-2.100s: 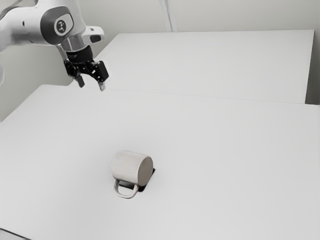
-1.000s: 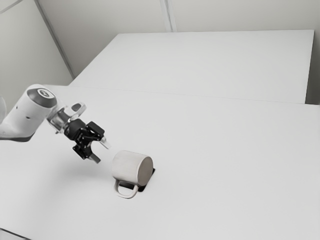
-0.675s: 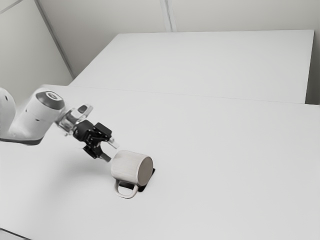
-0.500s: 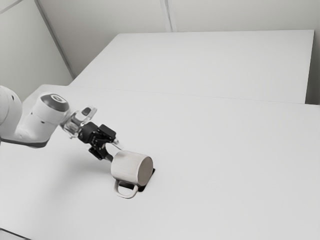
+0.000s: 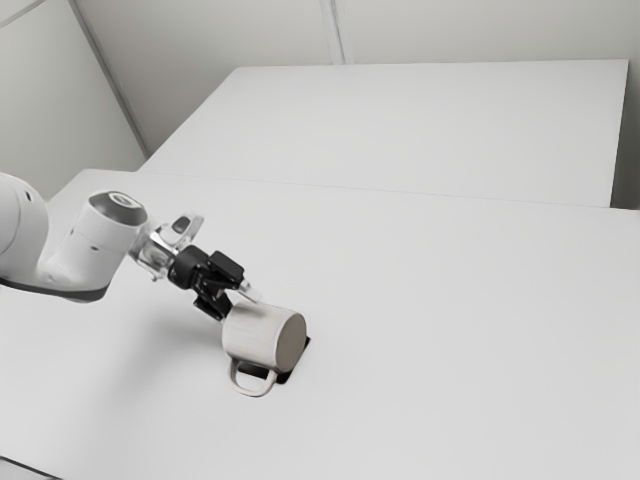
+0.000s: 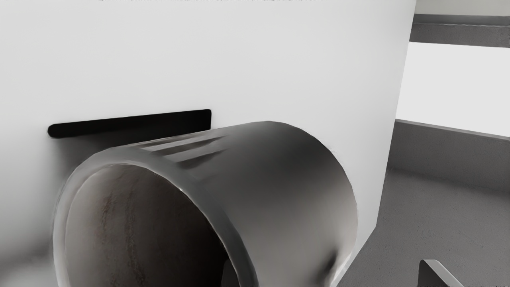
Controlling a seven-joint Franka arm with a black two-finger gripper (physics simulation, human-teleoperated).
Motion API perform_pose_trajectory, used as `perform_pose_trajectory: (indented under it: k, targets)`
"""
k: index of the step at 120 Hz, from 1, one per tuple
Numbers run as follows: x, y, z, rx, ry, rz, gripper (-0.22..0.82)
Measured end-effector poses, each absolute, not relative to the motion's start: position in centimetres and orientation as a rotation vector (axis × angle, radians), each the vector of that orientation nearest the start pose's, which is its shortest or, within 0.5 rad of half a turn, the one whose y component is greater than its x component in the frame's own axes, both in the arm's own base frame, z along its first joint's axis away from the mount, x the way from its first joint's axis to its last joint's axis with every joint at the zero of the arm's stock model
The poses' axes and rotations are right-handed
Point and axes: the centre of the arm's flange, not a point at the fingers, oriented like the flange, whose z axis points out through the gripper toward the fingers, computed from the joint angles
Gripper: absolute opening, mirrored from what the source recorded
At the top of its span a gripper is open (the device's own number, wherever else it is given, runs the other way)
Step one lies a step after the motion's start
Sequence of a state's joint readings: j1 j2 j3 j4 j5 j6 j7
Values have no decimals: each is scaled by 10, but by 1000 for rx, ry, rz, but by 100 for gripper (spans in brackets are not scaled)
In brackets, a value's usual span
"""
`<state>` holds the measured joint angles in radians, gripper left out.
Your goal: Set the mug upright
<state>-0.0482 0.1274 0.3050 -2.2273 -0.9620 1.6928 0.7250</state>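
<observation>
My gripper is down at the mug's open end, and the fingers are spread, pinching nothing. In the wrist view one fingertip stands outside, apart from the wall, and the other looks to be just inside the mouth. So the wall runs between them. Outward from there: the mug lies on its side, mouth toward me, base toward the exterior view's right, handle out on the side away from the far surface. It isn't upright. Under it and along it is a dark patch; shadow or flat thing, I can't tell. All of it is on the white table.

Now, what could spoil this? Closing with too little wall between my fingers, I'd judge, would let the rim slip out as I lift. Pushing on too far might drive the inner finger into the mug and shove it along. A grip off to one side could let the mug swing about the rim while I turn it, and the handle may catch on the table as it comes round. Let go while it's tilted and it could topple again.

The count: one arm, one gripper, two fingers, one mug, one handle, one dark patch, one table, and one more white surface beyond.
</observation>
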Motion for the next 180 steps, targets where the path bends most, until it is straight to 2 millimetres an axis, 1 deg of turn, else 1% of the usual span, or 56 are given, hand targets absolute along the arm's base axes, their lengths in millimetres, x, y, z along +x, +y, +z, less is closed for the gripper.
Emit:
perform_pose_trajectory:
  k: [13, 26, 33, 46, 58, 83, 101, 114, 117, 129, 142, 146, 151, 155, 164, 174, 180]
  targets:
    - [490, 40, 321, 2119, -12, -137, 34]
    - [492, 31, 326, 2120, -34, -138, 21]
    - [494, 24, 327, 2122, -53, -142, 16]
    - [497, 7, 330, 2129, -88, -151, 9]
    - [499, -2, 330, 2135, -103, -156, 3]
    - [500, -6, 329, 2143, -101, -160, -11]
    - [500, -5, 333, 2149, -96, -151, -14]
    - [500, -3, 341, 2156, -99, -135, -16]
    - [500, -2, 344, 2160, -101, -129, -16]
    - [500, 0, 371, 2208, -141, -65, -17]
    - [496, 3, 408, 2342, -248, 11, -17]
    - [494, -1, 419, 2395, -301, 25, -17]
    - [492, -10, 429, 2457, -374, 31, -18]
    - [491, -16, 435, 2503, -424, 33, -18]
    - [489, -23, 445, 2608, -516, 35, -18]
    - [489, -28, 449, 2711, -594, 25, -18]
    - [489, -34, 452, 2771, -648, 16, -18]
